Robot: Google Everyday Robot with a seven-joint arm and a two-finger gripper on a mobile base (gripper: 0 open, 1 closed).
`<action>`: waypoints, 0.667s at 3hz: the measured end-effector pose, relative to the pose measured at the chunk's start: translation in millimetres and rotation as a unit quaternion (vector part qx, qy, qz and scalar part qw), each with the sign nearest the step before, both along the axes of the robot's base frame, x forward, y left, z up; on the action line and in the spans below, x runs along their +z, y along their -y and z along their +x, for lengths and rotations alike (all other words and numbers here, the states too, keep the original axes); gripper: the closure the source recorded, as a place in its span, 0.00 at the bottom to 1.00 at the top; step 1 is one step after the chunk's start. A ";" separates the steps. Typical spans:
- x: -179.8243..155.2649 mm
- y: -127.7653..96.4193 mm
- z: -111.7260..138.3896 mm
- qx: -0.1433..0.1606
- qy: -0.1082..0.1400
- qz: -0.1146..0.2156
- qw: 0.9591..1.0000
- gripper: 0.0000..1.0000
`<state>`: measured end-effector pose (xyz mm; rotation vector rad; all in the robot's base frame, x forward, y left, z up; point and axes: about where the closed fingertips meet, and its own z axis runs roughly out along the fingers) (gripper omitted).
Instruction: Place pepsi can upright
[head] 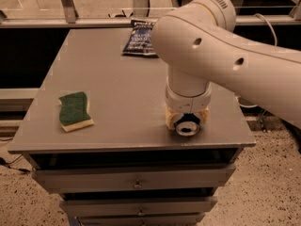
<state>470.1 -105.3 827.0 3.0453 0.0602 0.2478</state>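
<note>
Silver top toward the camera, the pepsi can (187, 127) lies on its side near the front right edge of the grey desk (117, 84). My end effector (187, 120) points straight down over it, pale fingers (170, 119) closing on its flanks. A green sponge (74, 111) lies well apart, left.

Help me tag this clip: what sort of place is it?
Probably a robot lab: grey drawer cabinet, speckled floor, and the gripper over the pepsi can near its front edge.
</note>
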 end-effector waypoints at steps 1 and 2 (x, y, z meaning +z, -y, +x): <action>0.1 0.0 0.0 0.000 0.000 0.000 1.000 0.99; 22.6 -13.7 4.9 -0.035 -0.009 0.018 0.999 1.00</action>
